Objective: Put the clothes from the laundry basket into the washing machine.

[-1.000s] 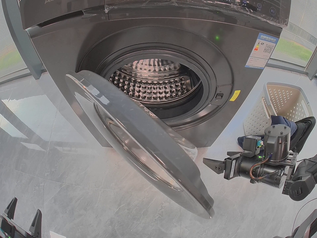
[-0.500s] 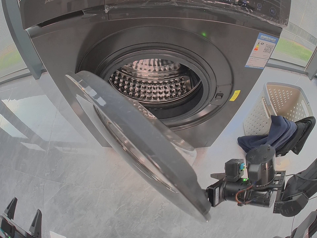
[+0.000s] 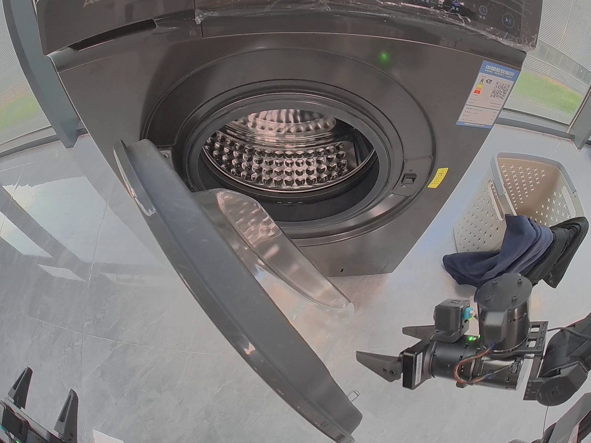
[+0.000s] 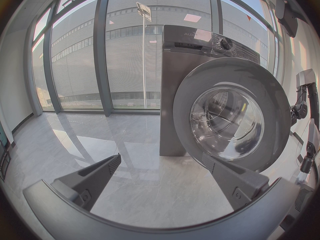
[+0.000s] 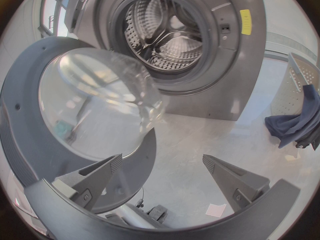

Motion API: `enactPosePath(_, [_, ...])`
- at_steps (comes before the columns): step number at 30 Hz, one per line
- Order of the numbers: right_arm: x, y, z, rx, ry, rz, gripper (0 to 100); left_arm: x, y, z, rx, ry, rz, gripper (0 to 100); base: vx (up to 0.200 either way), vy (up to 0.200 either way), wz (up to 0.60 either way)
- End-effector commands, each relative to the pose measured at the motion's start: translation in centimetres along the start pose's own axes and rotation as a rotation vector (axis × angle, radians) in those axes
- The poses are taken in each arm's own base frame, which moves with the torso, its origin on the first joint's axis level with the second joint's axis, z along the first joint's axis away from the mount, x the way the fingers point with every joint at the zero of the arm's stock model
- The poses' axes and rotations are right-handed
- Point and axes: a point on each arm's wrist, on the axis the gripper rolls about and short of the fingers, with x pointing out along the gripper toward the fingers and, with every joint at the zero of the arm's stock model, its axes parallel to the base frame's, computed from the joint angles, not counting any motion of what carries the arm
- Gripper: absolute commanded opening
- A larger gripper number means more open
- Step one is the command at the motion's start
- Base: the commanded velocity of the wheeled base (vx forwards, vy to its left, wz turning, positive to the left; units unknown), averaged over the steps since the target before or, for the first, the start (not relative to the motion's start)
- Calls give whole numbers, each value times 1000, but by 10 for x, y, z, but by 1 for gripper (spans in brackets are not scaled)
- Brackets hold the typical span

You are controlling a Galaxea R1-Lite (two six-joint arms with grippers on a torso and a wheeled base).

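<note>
The grey washing machine [image 3: 431,93] stands with its round door [image 3: 215,278] swung wide and its steel drum [image 3: 289,149] bare inside. To its right a white laundry basket [image 3: 535,186] stands upright, with a navy garment [image 3: 505,253] and a black garment [image 3: 566,241] spilling over its rim. My right gripper [image 3: 380,343] hangs low over the floor between the door's free edge and the basket, open and holding nothing. In the right wrist view the right gripper [image 5: 161,159] faces the door [image 5: 26,134], with the navy garment [image 5: 293,120] off to one side. My left gripper [image 3: 49,381] [image 4: 161,159] is open at the bottom left.
Glossy grey floor tiles [image 3: 123,315] surround the machine. The open door juts far out over the floor in front of the drum. Glass window walls [image 4: 76,50] stand behind and to the left. A small white scrap [image 5: 216,210] lies on the floor.
My right gripper went against the door's free edge, and the door swung further open to the left. The garments and the left gripper stayed put.
</note>
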Motion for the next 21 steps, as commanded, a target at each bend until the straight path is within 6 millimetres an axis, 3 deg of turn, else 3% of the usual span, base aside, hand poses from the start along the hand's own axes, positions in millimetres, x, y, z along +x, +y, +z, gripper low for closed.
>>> enactPosePath(1, [11,-26,21,54,-64,-101,100,1,0,-5,1,7,0,100,0,0,0])
enactPosePath(5, [28,-40,38,84,-108,-152,100,1,0,-5,1,7,-2,100,0,0,0])
enactPosePath(12, [56,-37,55,81,-148,-166,100,1,0,-5,0,7,-2,100,0,0,0])
enactPosePath(21, [57,-8,33,37,-75,-78,100,1,0,-5,0,7,-2,100,0,0,0])
